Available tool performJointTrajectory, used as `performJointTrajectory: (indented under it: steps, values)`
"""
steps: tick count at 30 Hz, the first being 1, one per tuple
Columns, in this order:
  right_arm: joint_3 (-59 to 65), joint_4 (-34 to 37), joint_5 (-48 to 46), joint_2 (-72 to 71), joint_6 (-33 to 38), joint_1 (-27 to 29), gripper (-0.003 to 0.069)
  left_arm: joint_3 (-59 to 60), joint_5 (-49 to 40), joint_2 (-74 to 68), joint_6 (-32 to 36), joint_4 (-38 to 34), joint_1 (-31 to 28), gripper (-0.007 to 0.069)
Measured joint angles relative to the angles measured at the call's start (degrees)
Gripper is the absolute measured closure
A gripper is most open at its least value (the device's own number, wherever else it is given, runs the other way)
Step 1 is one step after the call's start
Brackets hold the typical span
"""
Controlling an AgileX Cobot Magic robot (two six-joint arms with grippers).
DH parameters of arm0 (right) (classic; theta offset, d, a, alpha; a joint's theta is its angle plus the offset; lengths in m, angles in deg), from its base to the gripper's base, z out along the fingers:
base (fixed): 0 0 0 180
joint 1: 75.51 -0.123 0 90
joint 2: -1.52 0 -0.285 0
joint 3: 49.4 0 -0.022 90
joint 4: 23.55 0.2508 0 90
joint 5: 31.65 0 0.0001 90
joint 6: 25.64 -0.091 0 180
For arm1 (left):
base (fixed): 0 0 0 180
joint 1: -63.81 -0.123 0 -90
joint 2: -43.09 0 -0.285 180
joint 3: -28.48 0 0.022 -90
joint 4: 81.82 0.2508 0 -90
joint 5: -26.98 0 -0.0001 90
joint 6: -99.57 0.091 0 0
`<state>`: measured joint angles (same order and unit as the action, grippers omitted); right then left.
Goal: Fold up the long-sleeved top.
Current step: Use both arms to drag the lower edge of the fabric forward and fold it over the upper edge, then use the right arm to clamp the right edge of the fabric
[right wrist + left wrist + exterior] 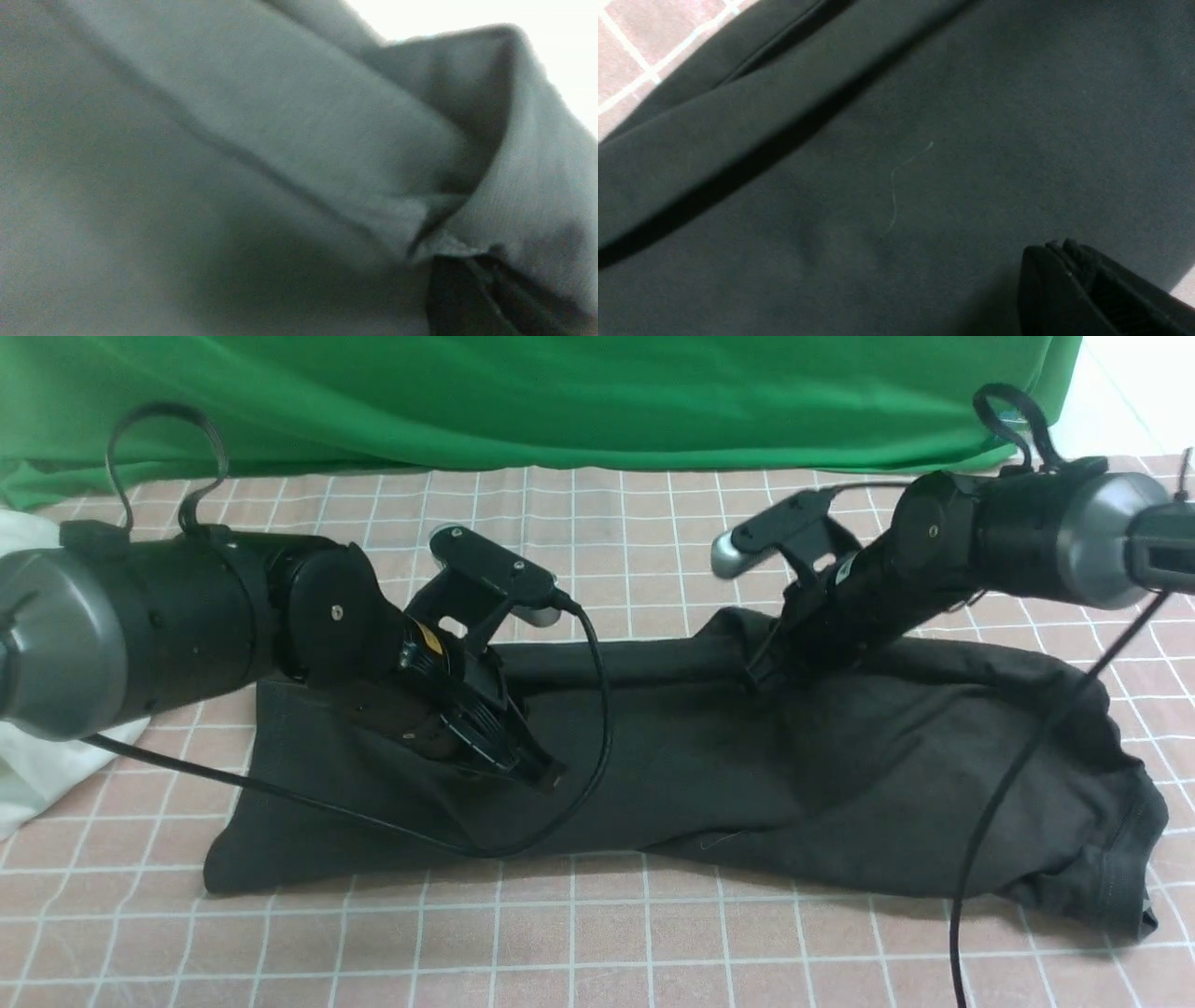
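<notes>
The long-sleeved top (840, 784) is a large black garment, lying as a long band across the checked table, its stitched hem at the right end. My left gripper (549, 777) points down onto its left half. In the left wrist view the left gripper (1057, 246) is shut, its tips against smooth cloth of the top (924, 140), with no fold visible between them. My right gripper (758, 679) is at the top's far edge, near the middle. In the right wrist view the right gripper (460, 259) is shut, with a folded edge of the top (187, 163) running into its tips.
A pink checked tablecloth (597, 943) covers the table, and a green backdrop (560, 392) hangs behind it. A white cloth bundle (37, 775) lies at the left edge under my left arm. Black cables (597, 709) hang over the top from both arms.
</notes>
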<state>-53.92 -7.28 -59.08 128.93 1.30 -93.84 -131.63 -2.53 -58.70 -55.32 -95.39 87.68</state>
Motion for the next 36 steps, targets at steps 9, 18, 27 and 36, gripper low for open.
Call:
performJointTrajectory:
  steps: [9, 18, 27, 36]
  values:
    - [-6.81, -0.2, 2.58, -1.0, -0.59, 2.94, 0.0573, -0.23, 1.49, -0.32, 3.41, 0.2, -0.54, 0.0607]
    - [7.13, -4.74, -18.97, -19.12, -11.89, 9.46, 0.0554, -1.92, -2.52, -0.2, 3.52, 0.25, -3.39, 0.0607]
    - [29.19, -7.81, -19.13, -35.32, -26.44, 15.39, 0.0189, -1.99, -2.22, -0.64, 4.24, -0.9, -3.39, 0.0607]
    - [36.11, -8.49, -11.83, -31.53, -35.88, 26.17, 0.0052, -1.99, -1.58, -3.55, 5.58, -2.67, -3.39, 0.0607]
